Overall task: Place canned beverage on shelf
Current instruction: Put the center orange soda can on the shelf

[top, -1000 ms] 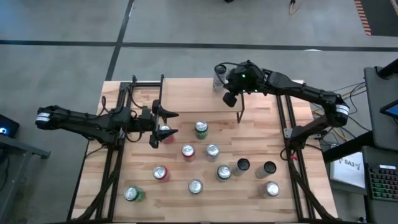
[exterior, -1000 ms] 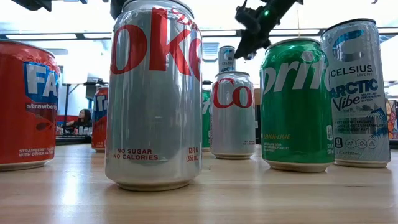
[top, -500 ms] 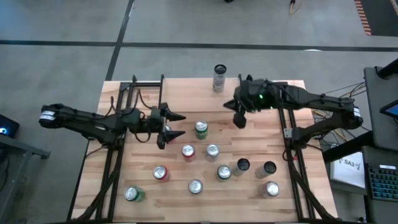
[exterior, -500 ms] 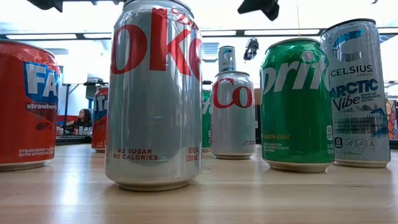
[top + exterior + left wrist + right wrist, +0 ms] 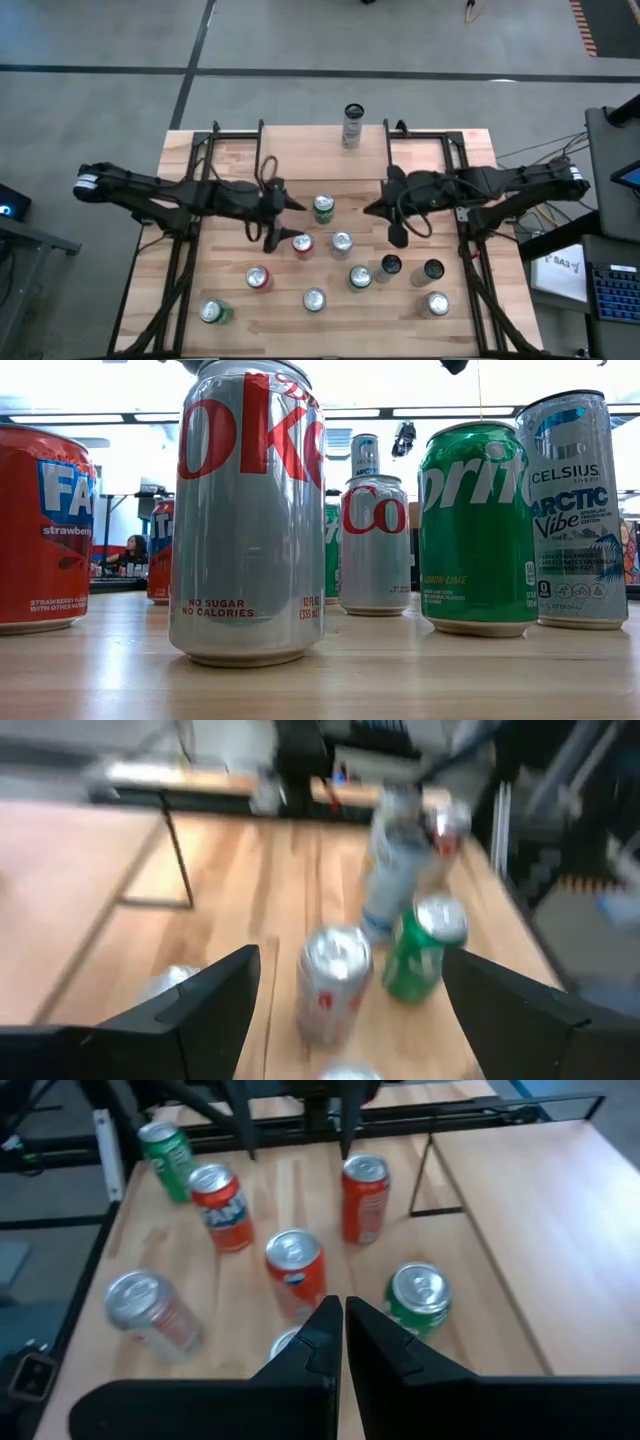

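One tall slim silver can point(image 5: 352, 124) already stands on the shelf point(image 5: 300, 155), at the far edge, about 12 o'clock from tabletop centre. The rest of the cans sit down on the tabletop point(image 5: 470, 300) in a loose cluster.

Left pincer point(image 5: 284, 222) is spread wide, grasping nothing, hovering just at 9 o'clock of the red-rimmed can point(image 5: 302, 243). A green can point(image 5: 323, 207) stands at 3 o'clock of that pincer. In the left wrist view the spread fingers point(image 5: 215, 1000) frame a silver-and-red can point(image 5: 333, 982) with a green can beside it.

Right pincer point(image 5: 385, 222) is clenched, empty, over the tabletop at 2 o'clock of the cluster, close to the shelf.

Step looks like the reach for the next can by the left arm. Next move calls for lowering around one can without bumping its neighbours, closing, lifting, then carrying toward 12 o'clock onto bare shelf board.
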Controlling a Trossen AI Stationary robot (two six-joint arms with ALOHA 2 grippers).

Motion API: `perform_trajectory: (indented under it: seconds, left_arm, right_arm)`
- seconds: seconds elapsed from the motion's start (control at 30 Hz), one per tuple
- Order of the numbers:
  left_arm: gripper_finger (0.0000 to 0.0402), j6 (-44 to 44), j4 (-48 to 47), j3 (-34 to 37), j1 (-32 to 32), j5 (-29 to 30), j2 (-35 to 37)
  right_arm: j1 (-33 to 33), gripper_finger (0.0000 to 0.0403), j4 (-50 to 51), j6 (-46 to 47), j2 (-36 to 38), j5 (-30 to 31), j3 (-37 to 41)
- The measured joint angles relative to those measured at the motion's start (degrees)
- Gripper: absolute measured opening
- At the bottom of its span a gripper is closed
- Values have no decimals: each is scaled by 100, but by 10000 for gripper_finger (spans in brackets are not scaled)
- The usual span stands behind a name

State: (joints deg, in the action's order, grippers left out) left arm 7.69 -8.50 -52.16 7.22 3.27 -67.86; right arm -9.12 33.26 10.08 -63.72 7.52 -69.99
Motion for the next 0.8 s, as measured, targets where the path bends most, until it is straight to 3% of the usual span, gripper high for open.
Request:
perform_trajectory:
  seconds: [0.17, 0.4, 0.8]
  left_arm:
    - [299, -120, -590, -269, 142, -143, -183]
    - [305, 113, -646, -291, 219, -288, -345]
    - [374, 51, -924, -289, 223, -128, -806]
  right_arm:
    - [-270, 9, -24, 68, 57, 4, 125]
    - [-376, 9, -67, 94, 72, 6, 383]
    - [-375, 9, -529, 230, 72, -1, 874]
